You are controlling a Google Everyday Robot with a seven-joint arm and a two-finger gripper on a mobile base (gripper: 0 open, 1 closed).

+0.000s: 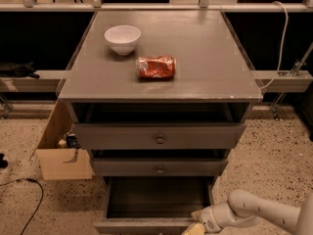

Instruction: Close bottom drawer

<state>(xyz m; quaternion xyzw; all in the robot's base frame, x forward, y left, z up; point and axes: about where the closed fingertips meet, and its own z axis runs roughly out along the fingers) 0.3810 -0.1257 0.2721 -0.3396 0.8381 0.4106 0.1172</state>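
Note:
The bottom drawer (146, 225) of the grey cabinet (161, 77) stands pulled out at the frame's lower edge, its dark inside showing. Only the top of its flat front shows. My gripper (194, 227) is at the right end of that front, at the bottom edge of the view, on a white arm coming in from the lower right. The top drawer (159, 137) and the middle drawer (159, 167), each with a small knob, stand slightly out.
A white bowl (122, 38) and a red drink can (155, 66) lie on the cabinet top. A cardboard box (62, 155) stands on the speckled floor to the left. A black cable (29, 195) lies at the lower left. A rail runs behind.

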